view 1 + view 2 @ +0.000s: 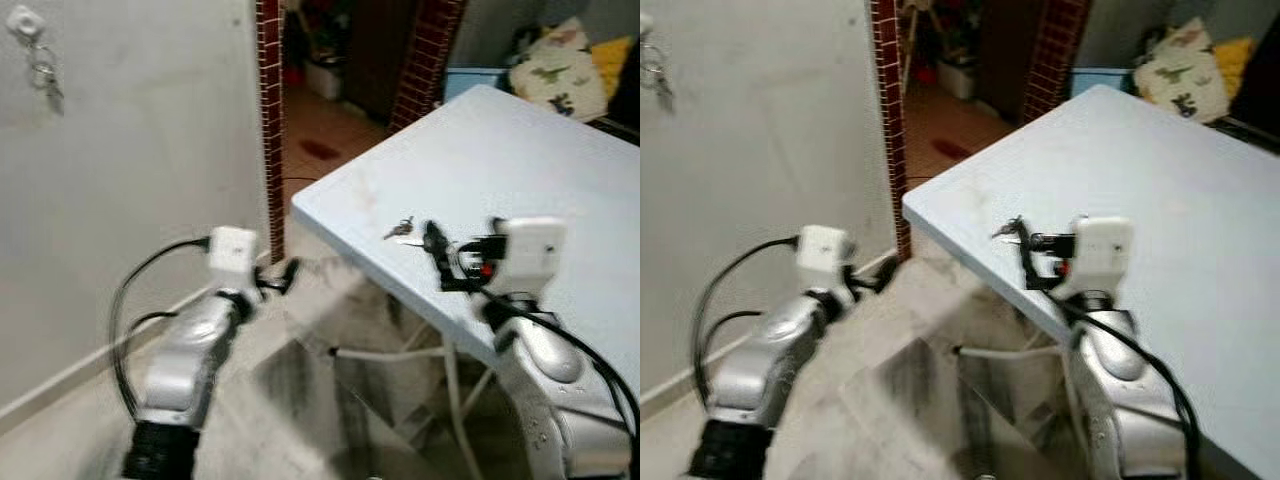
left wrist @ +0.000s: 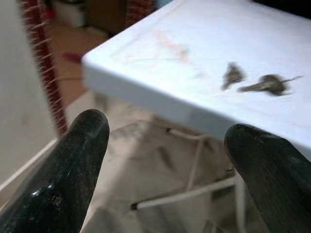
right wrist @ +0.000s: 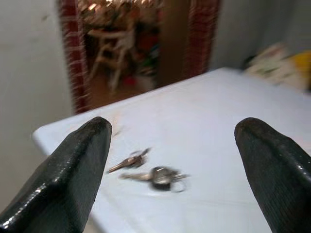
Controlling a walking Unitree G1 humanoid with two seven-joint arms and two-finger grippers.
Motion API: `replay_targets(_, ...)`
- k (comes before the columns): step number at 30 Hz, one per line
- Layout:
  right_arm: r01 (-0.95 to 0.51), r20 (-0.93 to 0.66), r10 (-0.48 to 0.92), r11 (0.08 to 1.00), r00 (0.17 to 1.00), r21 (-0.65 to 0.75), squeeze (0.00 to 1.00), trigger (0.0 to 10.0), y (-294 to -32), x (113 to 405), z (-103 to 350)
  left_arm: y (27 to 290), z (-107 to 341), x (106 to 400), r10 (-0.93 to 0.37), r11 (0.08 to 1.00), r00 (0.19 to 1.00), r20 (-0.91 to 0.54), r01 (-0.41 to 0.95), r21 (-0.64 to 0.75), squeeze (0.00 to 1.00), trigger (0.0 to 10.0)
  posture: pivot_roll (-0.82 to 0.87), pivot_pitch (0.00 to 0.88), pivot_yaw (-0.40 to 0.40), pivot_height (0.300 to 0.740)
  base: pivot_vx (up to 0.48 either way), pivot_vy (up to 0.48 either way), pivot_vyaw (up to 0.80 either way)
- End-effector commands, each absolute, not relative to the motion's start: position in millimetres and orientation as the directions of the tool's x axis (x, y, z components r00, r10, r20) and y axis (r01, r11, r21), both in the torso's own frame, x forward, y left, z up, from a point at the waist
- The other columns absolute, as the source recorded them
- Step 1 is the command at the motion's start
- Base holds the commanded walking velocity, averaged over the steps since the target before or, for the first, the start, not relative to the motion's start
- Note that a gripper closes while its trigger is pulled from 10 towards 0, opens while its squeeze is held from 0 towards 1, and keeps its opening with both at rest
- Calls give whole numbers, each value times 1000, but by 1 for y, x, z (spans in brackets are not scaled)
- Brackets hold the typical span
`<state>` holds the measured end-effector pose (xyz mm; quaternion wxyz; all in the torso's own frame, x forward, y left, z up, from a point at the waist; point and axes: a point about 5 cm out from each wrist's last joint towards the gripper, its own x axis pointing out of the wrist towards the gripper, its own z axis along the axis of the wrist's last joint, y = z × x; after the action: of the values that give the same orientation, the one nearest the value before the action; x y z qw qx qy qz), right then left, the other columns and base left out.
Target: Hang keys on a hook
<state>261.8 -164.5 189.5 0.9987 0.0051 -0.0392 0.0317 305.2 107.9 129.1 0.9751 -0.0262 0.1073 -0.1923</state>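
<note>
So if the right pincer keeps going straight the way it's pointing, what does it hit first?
Most likely nothing on the table: it would pass above the small bunch of metal keys lying near the corner of the pale blue table, ahead of and below the open right pincer fingers; depth is uncertain.

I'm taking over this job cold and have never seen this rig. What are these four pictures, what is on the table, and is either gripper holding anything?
The two wide pictures come from the robot's head camera, looking down at its two silver arms. The other two look along each gripper's black fingers.

On the pale blue table, near its front edge, lie the keys.

The right gripper hovers just short of them, open and empty. The left gripper is off the table's corner over the floor, also open and empty.

High on the wall to the left is a white hook with another bunch of keys hanging from it.
</note>
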Motion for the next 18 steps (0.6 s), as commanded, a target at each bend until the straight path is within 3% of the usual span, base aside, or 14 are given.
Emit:
replay_targets(1, -92, 101, 91, 996, 991, 10, 0, 10000, -158, 261, 193, 117, 130, 306, -360, 933, 911, -204, 353, -70, 0, 10000, 37, 56, -32, 740, 0, 0, 0)
replay_targets(10, -98, 108, 98, 995, 989, -6, 0, 10000, -159, 263, 195, 114, 132, 307, -372, 928, 908, -193, 366, -67, 0, 10000, 35, 51, -35, 740, 0, 0, 0)
replay_targets(18, -96, 112, 97, 995, 989, -13, 0, 10000, -160, 264, 196, 114, 132, 307, -368, 930, 910, -194, 361, -67, 0, 10000, 34, 54, -38, 740, 0, -328, 0)
